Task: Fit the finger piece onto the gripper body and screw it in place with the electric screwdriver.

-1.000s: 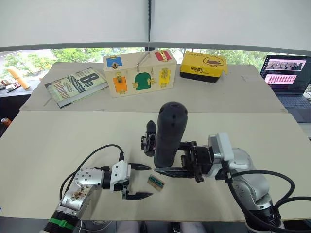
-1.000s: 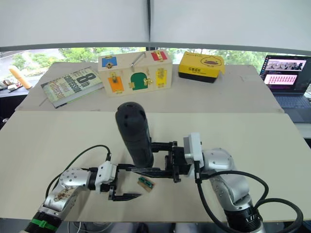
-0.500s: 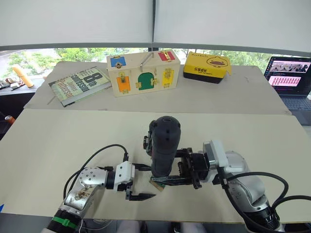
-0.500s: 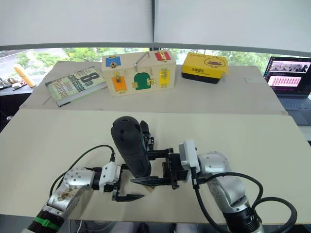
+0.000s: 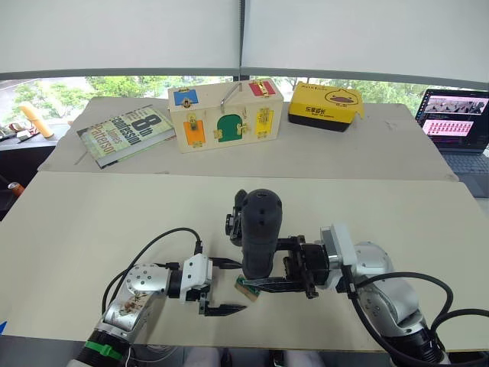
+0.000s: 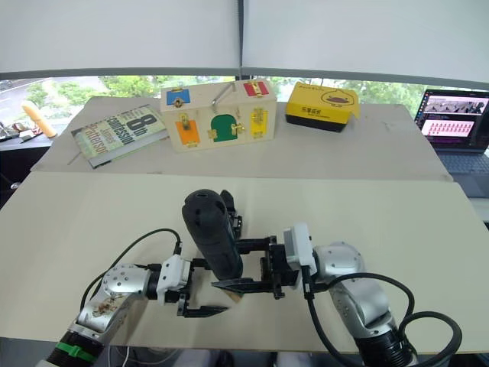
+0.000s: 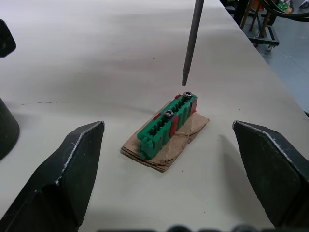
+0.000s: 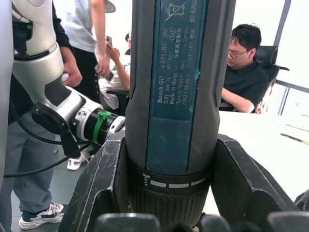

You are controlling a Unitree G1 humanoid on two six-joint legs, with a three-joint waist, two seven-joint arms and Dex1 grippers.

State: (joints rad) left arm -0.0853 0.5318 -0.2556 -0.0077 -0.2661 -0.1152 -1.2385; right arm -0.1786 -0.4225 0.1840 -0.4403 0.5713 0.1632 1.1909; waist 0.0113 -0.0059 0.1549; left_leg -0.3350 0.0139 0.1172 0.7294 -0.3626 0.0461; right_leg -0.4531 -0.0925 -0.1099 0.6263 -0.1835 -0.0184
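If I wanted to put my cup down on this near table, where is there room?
The near table is bare at its left end and at its right end near the laptop. The middle is crowded: both pincers, the screwdriver, the gripper body and a green part.

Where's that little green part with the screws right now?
The green part lies on a cardboard scrap on the table, between the open left gripper's fingers, just under the electric screwdriver's bit.
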